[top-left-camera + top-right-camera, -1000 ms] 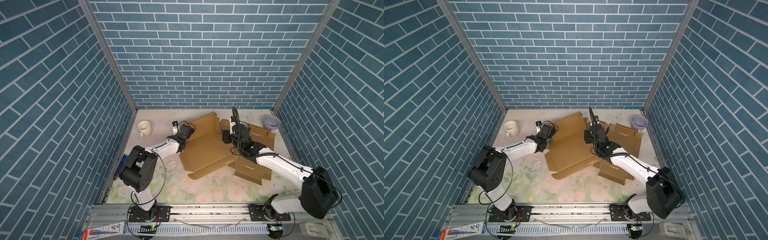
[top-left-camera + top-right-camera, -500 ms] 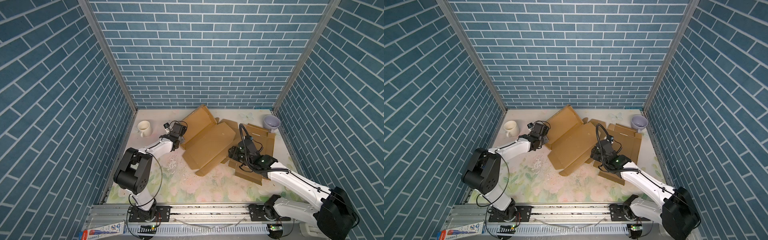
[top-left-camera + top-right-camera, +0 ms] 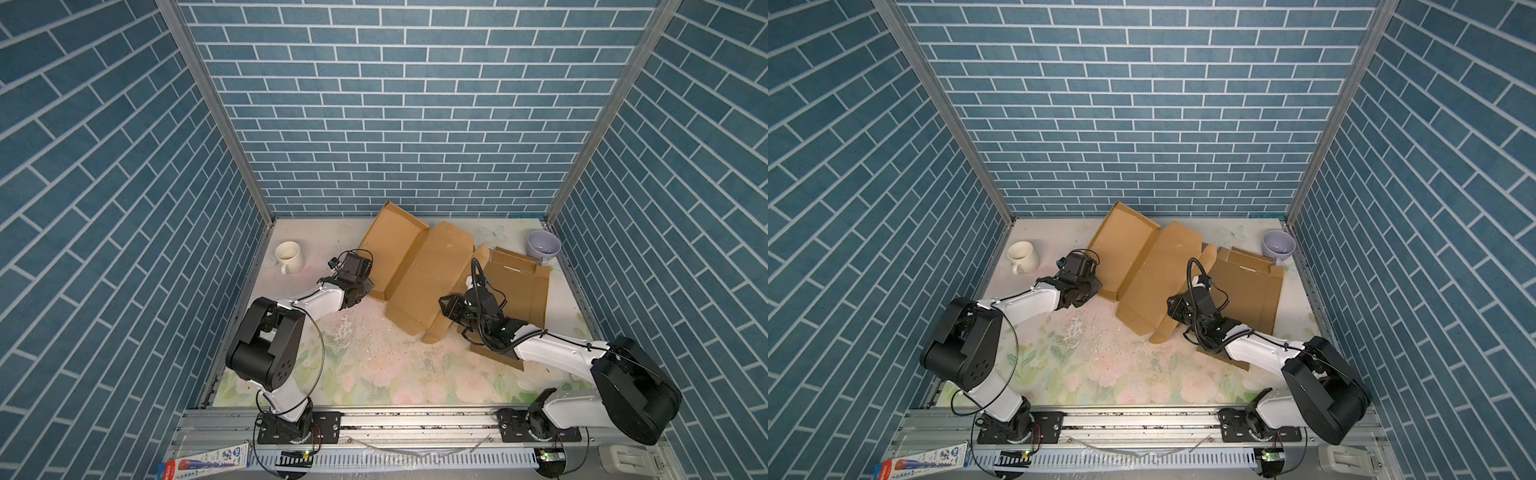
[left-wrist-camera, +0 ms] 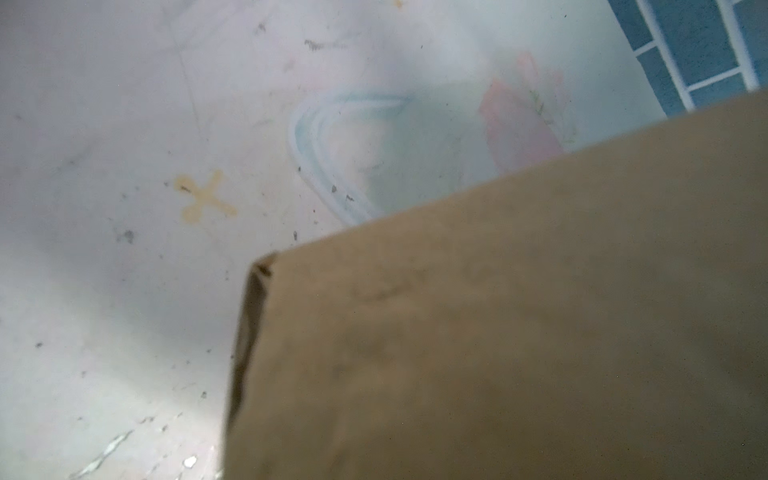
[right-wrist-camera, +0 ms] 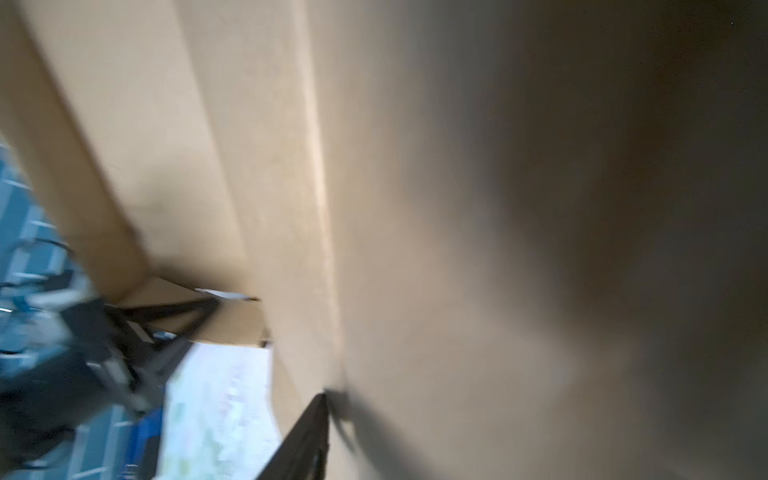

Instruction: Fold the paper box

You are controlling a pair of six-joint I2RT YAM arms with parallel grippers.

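at the left edge of the paper box [image 3: 432, 270], left gripper [image 3: 368, 287] pinches a panel, apparently raising it for folding; right gripper [image 3: 445, 305] nearby, grip unclear.

The paper box [image 3: 432, 270] is a brown cardboard blank, unfolded and creased into long panels. One outer panel tilts up from the corner pinched in the left gripper [image 3: 369, 287]. The opposite flaps lie just beside the right gripper [image 3: 446, 309].

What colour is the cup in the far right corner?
The cup is pale lilac, clearest in a top view.
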